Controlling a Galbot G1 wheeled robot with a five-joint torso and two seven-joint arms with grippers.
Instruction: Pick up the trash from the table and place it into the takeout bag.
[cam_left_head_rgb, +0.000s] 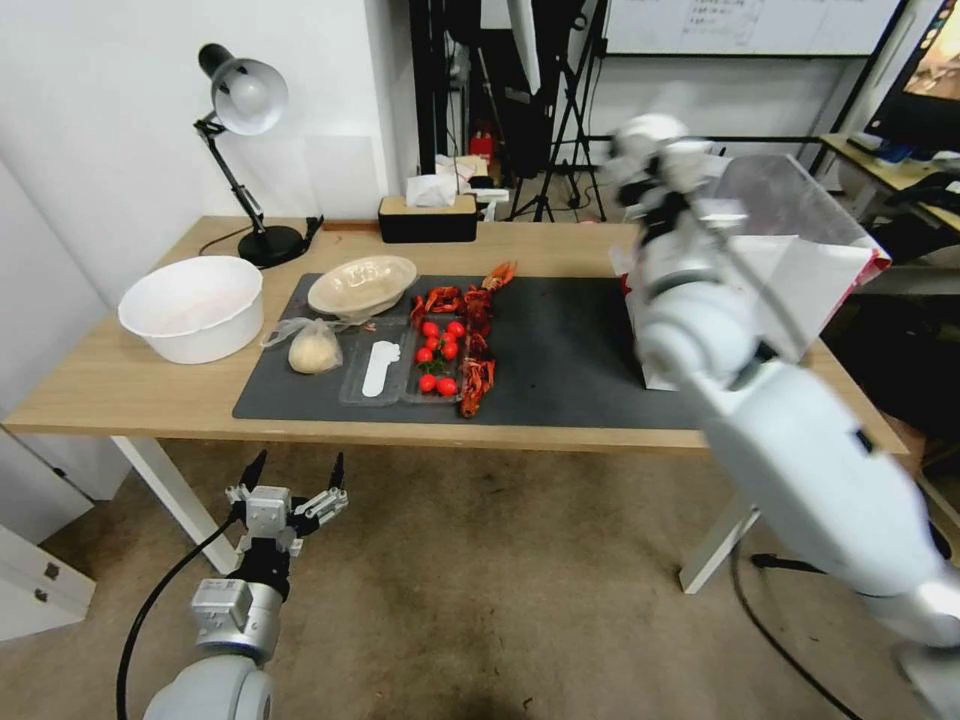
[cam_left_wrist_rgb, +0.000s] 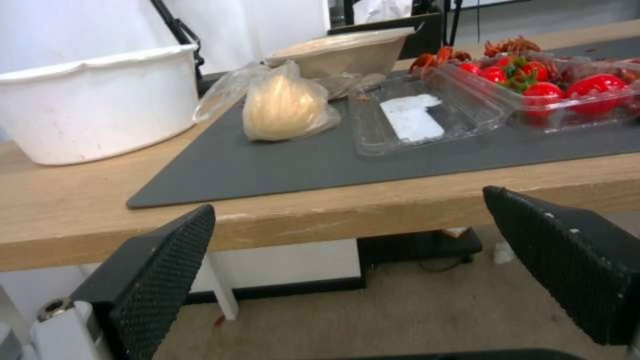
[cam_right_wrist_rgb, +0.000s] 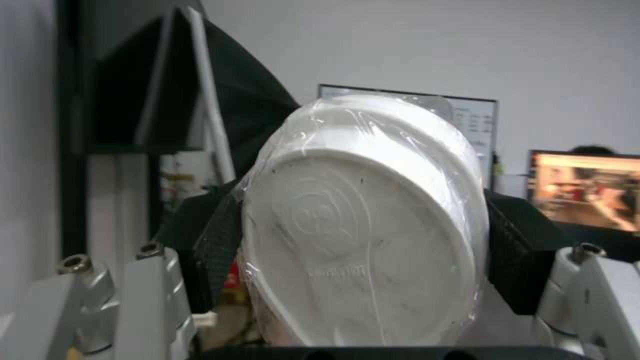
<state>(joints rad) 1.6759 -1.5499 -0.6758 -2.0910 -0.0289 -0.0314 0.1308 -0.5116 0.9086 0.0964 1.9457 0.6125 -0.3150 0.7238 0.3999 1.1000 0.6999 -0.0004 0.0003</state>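
My right gripper (cam_right_wrist_rgb: 360, 235) is shut on a white round container wrapped in clear film (cam_right_wrist_rgb: 363, 225). In the head view it is raised at the table's far right, just above the white takeout bag (cam_left_head_rgb: 800, 270) with its red side. On the dark mat (cam_left_head_rgb: 560, 350) lie a beige shallow bowl (cam_left_head_rgb: 362, 284), a clear bag with a pale lump (cam_left_head_rgb: 314, 348), a clear plastic tray with tomatoes (cam_left_head_rgb: 400, 372) and red crayfish shells (cam_left_head_rgb: 478, 330). My left gripper (cam_left_head_rgb: 290, 480) hangs open below the table's front edge, facing the bagged lump (cam_left_wrist_rgb: 283, 105).
A large white tub (cam_left_head_rgb: 193, 305) stands on the table's left end. A black desk lamp (cam_left_head_rgb: 240, 100) and a tissue box (cam_left_head_rgb: 428, 215) sit along the back edge. White table legs (cam_left_head_rgb: 170, 490) stand near my left arm. Stands and desks crowd the room behind.
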